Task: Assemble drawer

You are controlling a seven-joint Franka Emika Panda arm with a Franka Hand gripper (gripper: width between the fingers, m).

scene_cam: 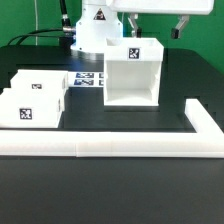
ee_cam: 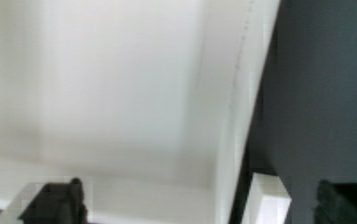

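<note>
1. Nearest the camera: a long low white L-shaped rail (scene_cam: 110, 148), stretched across the near side of the black table (scene_cam: 110, 195), its short leg running toward the far side at the exterior view's right.
2. Just beyond the rail, about mid-scene: the drawer's large white cube-like plastic casing (scene_cam: 132, 85), upright, open side facing near, with a black-and-white square tag (scene_cam: 133, 53) on top.
3. At the exterior view's left, well apart from the casing: two smaller white open-top slide-in boxes, one nearer (scene_cam: 22, 108), one just behind it (scene_cam: 42, 82), each tagged.
4. Between boxes and casing, slightly farther back: the thin flat white marker board (scene_cam: 88, 80), lying on the table.
5. Far side, behind the casing: the white robot arm base (scene_cam: 95, 30), with the upper arm cut off by the frame's top edge.
6. Wrist view: gripper (ee_cam: 201, 200) with black fingers (ee_cam: 54, 200) spread wide, clamped on nothing; thin edge of a white casing wall (ee_cam: 246, 100) between them. Contact with the wall: cannot tell.
</note>
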